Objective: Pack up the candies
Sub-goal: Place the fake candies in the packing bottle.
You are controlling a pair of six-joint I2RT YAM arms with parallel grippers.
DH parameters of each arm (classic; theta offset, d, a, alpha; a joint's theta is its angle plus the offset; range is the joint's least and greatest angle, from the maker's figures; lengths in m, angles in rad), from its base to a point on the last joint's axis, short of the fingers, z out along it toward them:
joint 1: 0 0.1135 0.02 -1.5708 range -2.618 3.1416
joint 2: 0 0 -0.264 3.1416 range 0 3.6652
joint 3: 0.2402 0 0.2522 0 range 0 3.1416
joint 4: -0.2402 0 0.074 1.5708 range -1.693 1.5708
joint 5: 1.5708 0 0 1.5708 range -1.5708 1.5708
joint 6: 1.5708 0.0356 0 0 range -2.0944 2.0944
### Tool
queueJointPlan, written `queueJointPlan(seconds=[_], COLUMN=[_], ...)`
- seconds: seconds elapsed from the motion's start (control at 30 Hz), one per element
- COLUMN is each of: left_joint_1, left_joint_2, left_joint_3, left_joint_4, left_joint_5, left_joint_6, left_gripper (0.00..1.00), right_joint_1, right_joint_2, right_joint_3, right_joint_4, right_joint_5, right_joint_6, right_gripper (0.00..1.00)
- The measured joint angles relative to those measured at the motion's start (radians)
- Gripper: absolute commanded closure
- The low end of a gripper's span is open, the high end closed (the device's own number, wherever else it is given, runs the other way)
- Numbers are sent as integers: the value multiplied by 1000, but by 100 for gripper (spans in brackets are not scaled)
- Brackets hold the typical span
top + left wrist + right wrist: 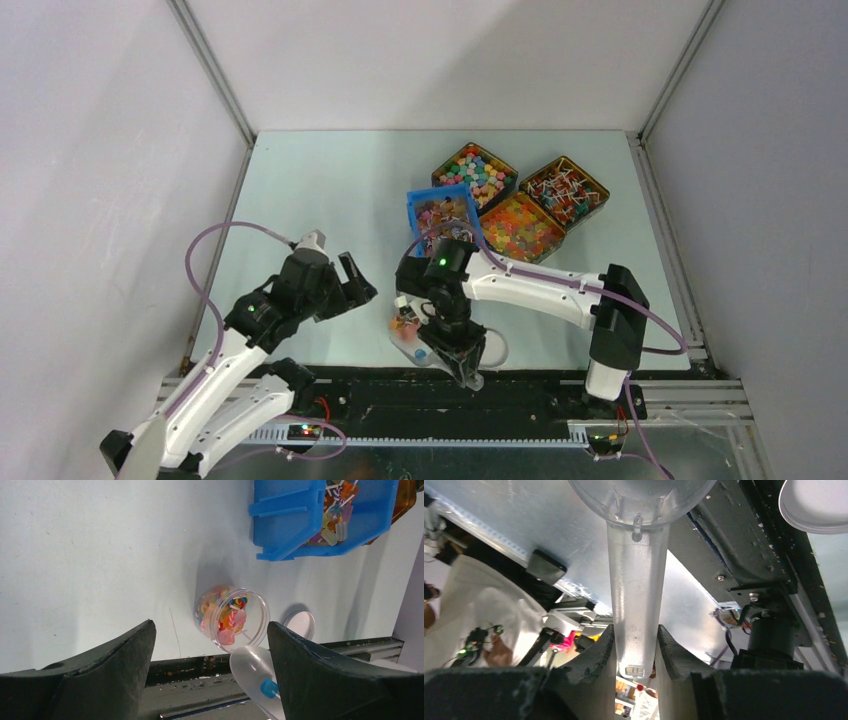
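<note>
The right hand (636,630) grips one scoop (636,570); the left hand (210,626) gapes near one jar (232,617).

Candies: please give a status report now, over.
Left gripper open, holding nothing. Right gripper shut on clear scoop. Candies in open jar, white lid beside it. Nothing in the way.
</note>
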Motion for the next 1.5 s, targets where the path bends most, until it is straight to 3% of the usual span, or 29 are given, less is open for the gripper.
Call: queueJointPlan(seconds=[0.27, 0.57, 1.5], left_joint_1=[0, 0, 0], left_joint_2=[-6, -6, 25], left_joint_3=[0, 0, -1], left_joint_4=[-8, -8, -6], left_joint_5=[-1, -1, 1], left_joint_6=[-1, -1, 1], left_gripper=[12, 12, 12], right_joint_1=[-106, -136, -246], right_joint_2=[7, 7, 7], right_joint_3=[8, -48, -182], right_joint_4=[40, 80, 172], right_joint_5=[-138, -250, -435], right_joint_6=[11, 17, 38], right_gripper=[100, 100, 100])
